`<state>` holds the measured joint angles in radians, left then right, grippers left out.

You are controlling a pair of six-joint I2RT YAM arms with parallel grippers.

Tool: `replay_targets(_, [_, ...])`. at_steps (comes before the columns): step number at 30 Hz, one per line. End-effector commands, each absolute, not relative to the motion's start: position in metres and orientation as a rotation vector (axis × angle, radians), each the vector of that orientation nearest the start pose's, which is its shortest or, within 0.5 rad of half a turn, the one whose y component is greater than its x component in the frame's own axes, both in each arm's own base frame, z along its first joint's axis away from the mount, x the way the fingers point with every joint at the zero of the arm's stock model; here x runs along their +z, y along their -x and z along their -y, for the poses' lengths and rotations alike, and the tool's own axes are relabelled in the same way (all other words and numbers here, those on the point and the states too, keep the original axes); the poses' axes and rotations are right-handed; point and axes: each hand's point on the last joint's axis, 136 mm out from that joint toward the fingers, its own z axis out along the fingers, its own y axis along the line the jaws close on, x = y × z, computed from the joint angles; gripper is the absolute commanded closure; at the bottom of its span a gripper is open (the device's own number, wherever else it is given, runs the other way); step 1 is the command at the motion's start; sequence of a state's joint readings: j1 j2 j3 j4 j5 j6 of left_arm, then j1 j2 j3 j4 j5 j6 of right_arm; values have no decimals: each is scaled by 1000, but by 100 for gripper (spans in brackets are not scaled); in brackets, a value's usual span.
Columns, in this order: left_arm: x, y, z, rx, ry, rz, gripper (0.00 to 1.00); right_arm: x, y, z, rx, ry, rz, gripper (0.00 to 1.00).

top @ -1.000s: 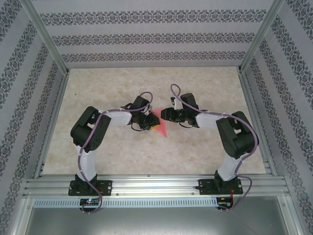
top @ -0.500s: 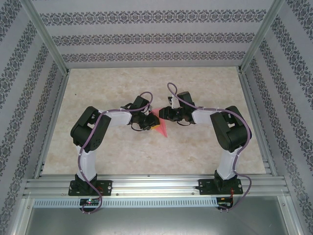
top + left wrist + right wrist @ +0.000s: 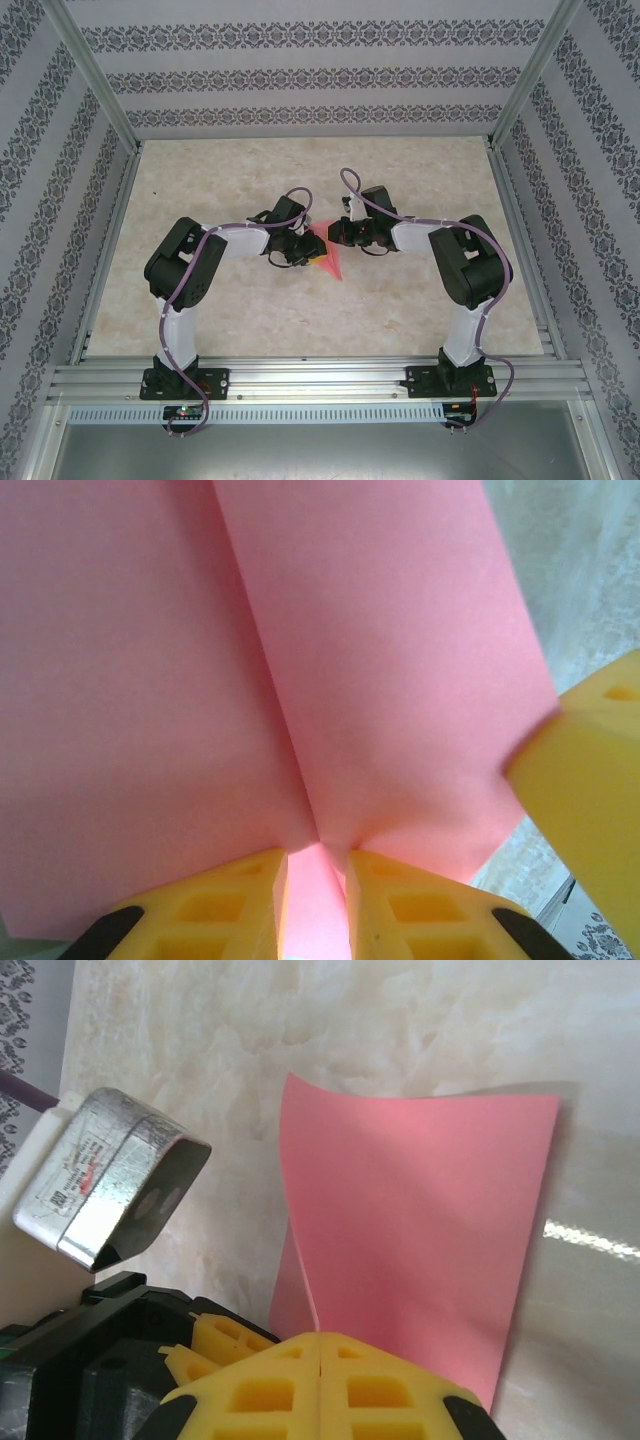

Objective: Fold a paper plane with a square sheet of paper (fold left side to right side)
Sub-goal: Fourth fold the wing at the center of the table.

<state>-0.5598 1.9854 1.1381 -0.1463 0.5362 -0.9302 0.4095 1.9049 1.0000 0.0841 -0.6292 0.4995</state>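
Observation:
The square sheet of paper (image 3: 329, 258) is pink, creased down its middle, and looks like a pointed wedge from above at the table's centre. My left gripper (image 3: 304, 248) is at the wedge's left side. In the left wrist view its yellow fingers (image 3: 235, 900) stand part open on either side of the centre crease of the paper (image 3: 390, 670), with a pink strip in the narrow gap at the gripper (image 3: 317, 870). My right gripper (image 3: 331, 234) comes in from the right. Its fingertips (image 3: 290, 1360) are pressed together at the gripper (image 3: 320, 1338), where a folded edge of the paper (image 3: 420, 1230) runs into their seam.
The marble-patterned table (image 3: 400, 310) has patterned walls on three sides and an aluminium rail (image 3: 320, 380) at the near edge. The left arm's silver camera housing (image 3: 110, 1190) sits close beside my right fingers. One right finger (image 3: 590, 780) touches the paper's right edge.
My right arm reached a little further left to the paper, and its jaws closed from partly open to shut. The left gripper and the paper stayed in place.

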Motion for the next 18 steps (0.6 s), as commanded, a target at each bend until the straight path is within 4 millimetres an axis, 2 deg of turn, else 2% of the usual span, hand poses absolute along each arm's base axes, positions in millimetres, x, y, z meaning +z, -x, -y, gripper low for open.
replay_targets(1, [18, -337, 318, -1108, 297, -2863, 76, 49, -380, -270, 1141, 224, -2501, 98])
replay_targets(11, [18, -336, 317, -1108, 300, -2864, 76, 40, -388, -258, 1095, 185, -2531, 98])
replay_targets(18, [17, -336, 317, -1105, 301, -2865, 76, 33, -389, -258, 1100, 183, -2548, 98])
